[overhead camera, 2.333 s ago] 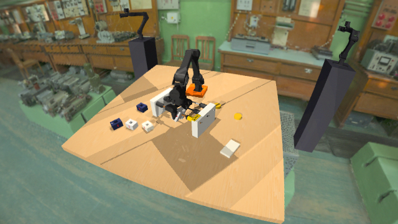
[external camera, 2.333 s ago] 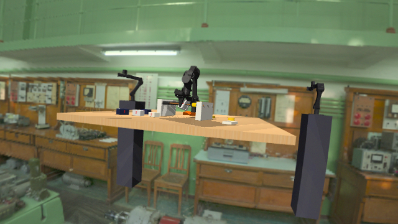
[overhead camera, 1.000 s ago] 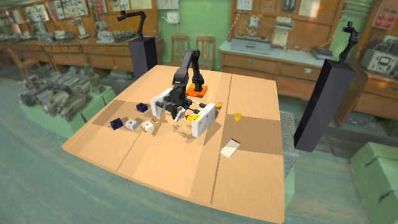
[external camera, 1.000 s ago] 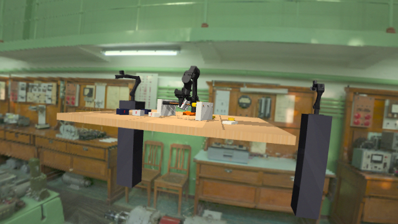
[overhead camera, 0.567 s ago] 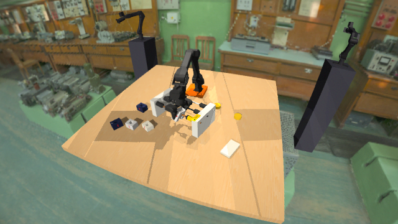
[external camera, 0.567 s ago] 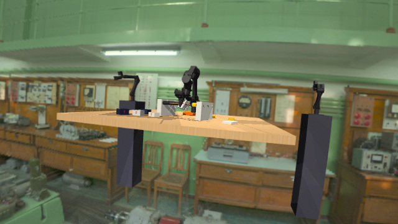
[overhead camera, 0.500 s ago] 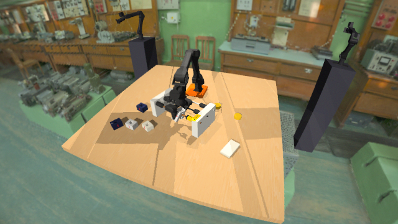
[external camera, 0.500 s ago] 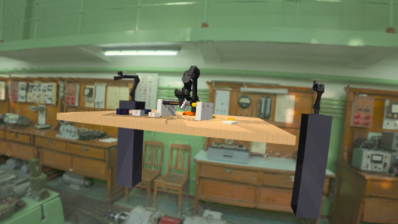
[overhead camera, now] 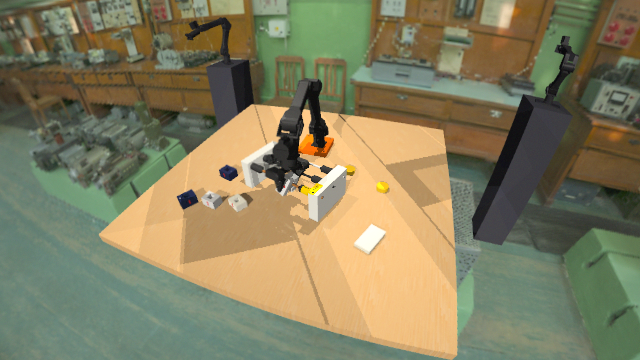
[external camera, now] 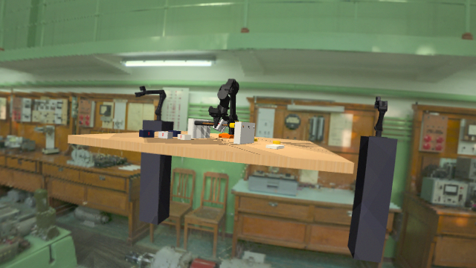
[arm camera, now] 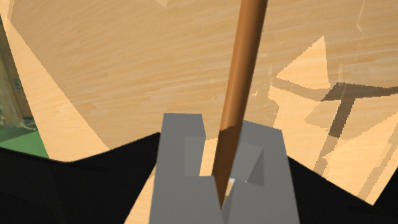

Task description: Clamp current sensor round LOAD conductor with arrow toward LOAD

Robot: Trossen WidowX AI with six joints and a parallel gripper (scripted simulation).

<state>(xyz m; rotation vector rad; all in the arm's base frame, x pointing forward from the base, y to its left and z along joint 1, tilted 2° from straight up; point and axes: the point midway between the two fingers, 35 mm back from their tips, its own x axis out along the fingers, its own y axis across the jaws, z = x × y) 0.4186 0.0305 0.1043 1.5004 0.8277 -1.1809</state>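
The grey split-core sensor [overhead camera: 290, 187] [external camera: 221, 126] [arm camera: 172, 200] is between the fingers of my gripper [arm camera: 217, 147], which is shut on it. In the wrist view its two halves stand apart at the top, with a gap between them. The copper conductor [arm camera: 239, 75] runs into that gap, between the halves. A yellow sleeve [overhead camera: 311, 189] [external camera: 232, 125] with dark marks sits on the conductor beside the right white panel; its lettering is too small to read. The arrow on the sensor and its latch cannot be made out.
White upright panels [overhead camera: 327, 197] [overhead camera: 254, 170] hold the conductors at both ends. Other rods with black sleeves [overhead camera: 316, 178] run behind. Dark blue blocks [overhead camera: 187, 199] [overhead camera: 228, 172] and white blocks [overhead camera: 211, 200] [overhead camera: 238, 202] lie left. A white slab [overhead camera: 370, 239] and yellow piece [overhead camera: 382, 187] lie right.
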